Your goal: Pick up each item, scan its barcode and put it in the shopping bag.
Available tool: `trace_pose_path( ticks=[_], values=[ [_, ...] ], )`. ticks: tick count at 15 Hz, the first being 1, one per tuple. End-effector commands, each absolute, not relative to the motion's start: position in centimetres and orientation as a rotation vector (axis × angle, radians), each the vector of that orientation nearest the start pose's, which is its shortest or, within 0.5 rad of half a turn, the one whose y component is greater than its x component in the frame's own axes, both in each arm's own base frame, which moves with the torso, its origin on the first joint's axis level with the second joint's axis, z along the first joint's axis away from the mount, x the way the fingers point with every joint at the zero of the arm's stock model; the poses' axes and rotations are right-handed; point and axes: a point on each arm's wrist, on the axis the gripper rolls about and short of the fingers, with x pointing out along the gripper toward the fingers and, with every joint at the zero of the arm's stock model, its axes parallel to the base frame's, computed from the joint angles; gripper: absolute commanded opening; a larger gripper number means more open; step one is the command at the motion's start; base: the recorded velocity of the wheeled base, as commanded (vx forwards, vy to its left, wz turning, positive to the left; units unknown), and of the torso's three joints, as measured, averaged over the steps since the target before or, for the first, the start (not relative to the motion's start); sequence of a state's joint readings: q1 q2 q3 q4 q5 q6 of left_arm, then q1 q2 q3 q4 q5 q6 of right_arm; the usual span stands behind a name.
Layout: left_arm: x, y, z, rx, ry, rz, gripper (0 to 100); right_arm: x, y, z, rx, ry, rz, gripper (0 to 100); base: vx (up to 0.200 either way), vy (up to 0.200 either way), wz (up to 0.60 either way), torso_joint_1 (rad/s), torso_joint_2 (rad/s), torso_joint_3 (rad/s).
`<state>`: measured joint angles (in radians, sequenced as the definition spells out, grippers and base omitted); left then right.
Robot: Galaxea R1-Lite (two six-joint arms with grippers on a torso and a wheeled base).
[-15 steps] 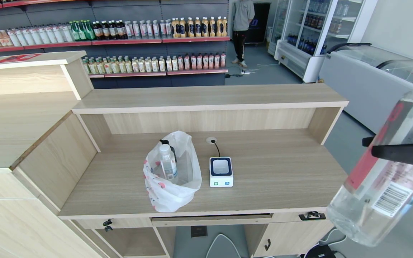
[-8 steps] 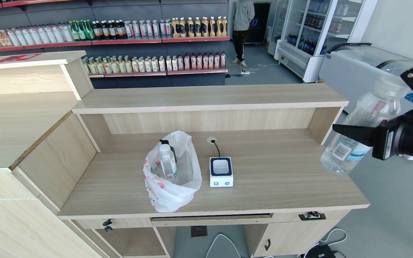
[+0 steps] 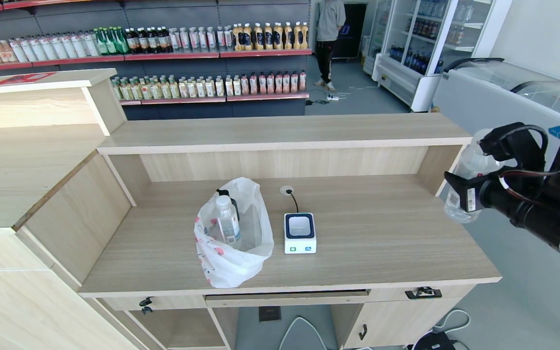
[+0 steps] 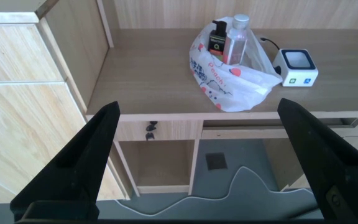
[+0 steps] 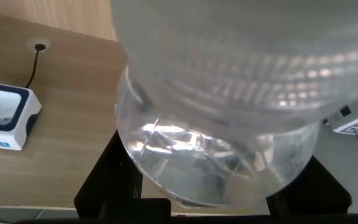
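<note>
Clear plastic water bottle (image 3: 457, 211) is clamped in my right gripper (image 3: 479, 182), held in the air just off the right end of the counter (image 3: 382, 253) — ribbed, see-through, with a white label. I'd judge it unscanned: the scanner (image 3: 300, 233), a small white box with a dark glass window, is well apart. Two items already stand in the crinkly white shopping bag (image 3: 231, 267) — a clear bottle (image 3: 226, 221) and a dark item (image 3: 225, 195). Left gripper (image 4: 197, 162) gapes wide, empty, low before the wood-grain counter.

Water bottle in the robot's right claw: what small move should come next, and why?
Probably swing the water bottle leftward over the barcode scanner: the right gripper holds it at the counter's right end, away from the scanner, and scanning comes before bagging.
</note>
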<state>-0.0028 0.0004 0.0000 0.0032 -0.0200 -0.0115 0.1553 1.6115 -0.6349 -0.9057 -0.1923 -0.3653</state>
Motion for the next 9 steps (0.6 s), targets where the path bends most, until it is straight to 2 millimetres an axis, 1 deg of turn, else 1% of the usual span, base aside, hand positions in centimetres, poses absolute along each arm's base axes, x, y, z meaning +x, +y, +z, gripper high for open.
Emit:
trace_pose_path(
  ticks=[1, 4, 6, 9],
  values=[
    [-2.3, 0.0, 7.5, -0.012, 0.005, -0.023, 100, 29.1, 3.9, 16.3, -0.434, 0.144, -0.02, 0, 0.0, 0.0, 0.0, 0.0, 0.0, 0.0],
    [-2.3, 0.0, 7.5, -0.012, 0.005, -0.023, 100, 29.9, 3.3, 15.2, -0.481, 0.17, -0.021, 0, 0.0, 0.0, 0.0, 0.0, 0.0, 0.0],
    [-2.3, 0.0, 7.5, -0.012, 0.005, -0.023, 100, 30.5, 3.1, 14.4, -0.522, 0.173, -0.026, 0, 0.0, 0.0, 0.6, 0.01, 0.0, 0.0],
    [-2.3, 0.0, 7.5, -0.012, 0.006, -0.023, 100, 31.4, 3.2, 13.3, -0.589, 0.137, -0.018, 0, 0.0, 0.0, 0.6, -0.001, 0.0, -0.001]
  ],
)
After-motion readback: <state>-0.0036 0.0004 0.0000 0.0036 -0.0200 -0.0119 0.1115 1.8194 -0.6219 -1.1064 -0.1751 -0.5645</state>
